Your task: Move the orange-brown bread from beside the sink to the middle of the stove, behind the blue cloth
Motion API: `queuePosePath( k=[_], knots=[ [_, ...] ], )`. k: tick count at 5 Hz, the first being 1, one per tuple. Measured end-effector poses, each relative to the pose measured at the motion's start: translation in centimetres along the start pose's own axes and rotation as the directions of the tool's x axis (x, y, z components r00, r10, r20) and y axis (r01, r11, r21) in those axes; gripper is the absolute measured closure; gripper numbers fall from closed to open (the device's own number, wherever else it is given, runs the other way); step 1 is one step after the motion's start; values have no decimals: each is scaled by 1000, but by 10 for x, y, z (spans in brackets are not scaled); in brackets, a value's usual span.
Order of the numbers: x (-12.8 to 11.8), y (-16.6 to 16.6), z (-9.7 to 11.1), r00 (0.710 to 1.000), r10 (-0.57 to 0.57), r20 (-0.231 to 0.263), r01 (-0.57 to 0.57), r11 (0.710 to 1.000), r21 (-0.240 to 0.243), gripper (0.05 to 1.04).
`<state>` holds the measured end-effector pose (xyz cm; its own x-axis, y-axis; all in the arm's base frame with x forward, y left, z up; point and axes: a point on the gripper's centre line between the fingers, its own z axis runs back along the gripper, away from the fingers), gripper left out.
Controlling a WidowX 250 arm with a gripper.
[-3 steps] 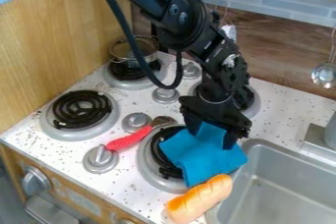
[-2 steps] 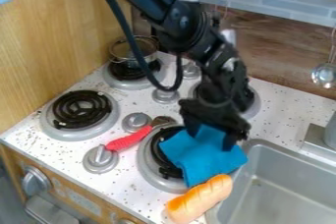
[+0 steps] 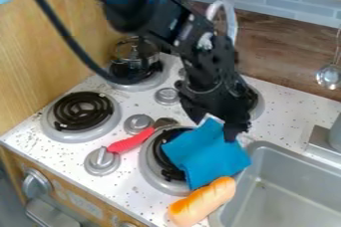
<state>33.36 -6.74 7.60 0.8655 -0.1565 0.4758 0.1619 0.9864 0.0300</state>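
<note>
claw [image 3: 212, 123]: over the upper end of the cloth, fingers well spread, one each side of the top corner. No grip seen; whether either finger touches fabric, can't tell.
blue cloth [image 3: 208, 157]: draped from the front burner [image 3: 148, 170] toward the sink [image 3: 286, 193], upper end between the fingers, surface uneven.
cloth risk: a fingertip snags a fold and drags or bunches it. Cause: corner sits right between the tips. If the fingers closed above the fabric, they'd likely slip off or pinch only a thin edge.
bread roll [image 3: 203, 202]: at the lower end of the cloth, by the near corner of the sink. Looks to be touching the cloth.
roll risk: any tug on the cloth could tip or roll it into the basin. Cause: round shape, close to the rim.
burner coil [image 3: 162, 157]: partly under the cloth. Fabric could catch on the coil if dragged sideways.
red-handled tool [image 3: 131, 144]: on the stovetop between the knobs, metal head by the burner ring. Low risk unless something sweeps that way.
cable [image 3: 60, 33]: loops down across the view of the lidded pot [image 3: 135, 54]. Depth unclear; if it's near, a swing could knock the pot.
</note>
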Motion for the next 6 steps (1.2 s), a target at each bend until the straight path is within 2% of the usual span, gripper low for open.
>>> queuePosePath(
  k=[1,2,3,4,5,6],
  knots=[
    [-6,-5,15,996,-82,19,83,996,-45,82],
    [-13,4,26,978,-184,-98,174,979,-104,82],
    [-14,8,32,959,-232,-163,216,970,-108,82],
    [-15,11,32,948,-244,-206,228,969,-99,82],
    [-57,-11,3,938,-252,-240,243,968,-68,82],
    [-96,-18,-24,916,-300,-265,296,953,-57,82]
  ],
)
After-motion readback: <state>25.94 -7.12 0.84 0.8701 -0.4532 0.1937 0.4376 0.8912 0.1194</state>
